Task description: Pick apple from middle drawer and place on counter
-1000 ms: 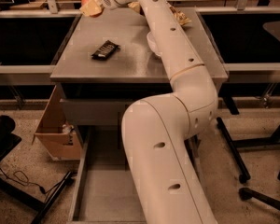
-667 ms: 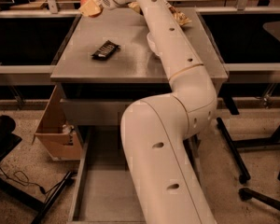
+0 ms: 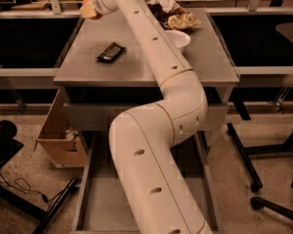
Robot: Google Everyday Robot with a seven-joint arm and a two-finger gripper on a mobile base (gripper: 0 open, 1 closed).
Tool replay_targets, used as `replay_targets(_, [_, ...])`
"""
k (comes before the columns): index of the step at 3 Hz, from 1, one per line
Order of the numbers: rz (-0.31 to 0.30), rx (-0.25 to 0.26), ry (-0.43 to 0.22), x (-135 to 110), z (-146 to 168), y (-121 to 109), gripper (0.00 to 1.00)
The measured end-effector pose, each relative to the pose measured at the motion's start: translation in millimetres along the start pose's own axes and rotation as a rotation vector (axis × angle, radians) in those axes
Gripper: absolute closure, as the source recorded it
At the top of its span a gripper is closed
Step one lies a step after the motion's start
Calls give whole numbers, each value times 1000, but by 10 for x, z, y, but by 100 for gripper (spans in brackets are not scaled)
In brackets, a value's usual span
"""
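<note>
The apple point(image 3: 89, 9), red-orange with yellow patches, is at the tip of my gripper point(image 3: 91, 7), which is shut on it at the far left corner of the grey steel counter point(image 3: 136, 65). The apple is just above the counter's back-left edge. My arm reaches up from the bottom of the view across the counter. The middle drawer point(image 3: 95, 204), a shallow grey tray, stands pulled open below the counter. My arm hides much of it, and its visible floor is bare.
A black flat object point(image 3: 111, 52) lies on the counter's left half. A white bowl point(image 3: 179, 39) and crumpled snack bags point(image 3: 178, 16) are at the back right. An open cardboard box point(image 3: 58, 138) stands on the floor at the left. Chair bases point(image 3: 256, 179) are at the right.
The gripper with the apple has shifted very slightly left and down at the counter's far left corner. My arm has also swung left, uncovering more of the bowl and bags.
</note>
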State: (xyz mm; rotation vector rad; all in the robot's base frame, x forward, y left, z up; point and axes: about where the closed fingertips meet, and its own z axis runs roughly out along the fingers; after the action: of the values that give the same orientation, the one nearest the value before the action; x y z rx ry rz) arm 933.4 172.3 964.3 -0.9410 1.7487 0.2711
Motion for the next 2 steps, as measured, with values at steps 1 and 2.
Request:
replay_targets(1, [96, 167, 47, 238, 272, -276, 100])
replay_targets(2, [228, 221, 101, 589, 390, -383, 100])
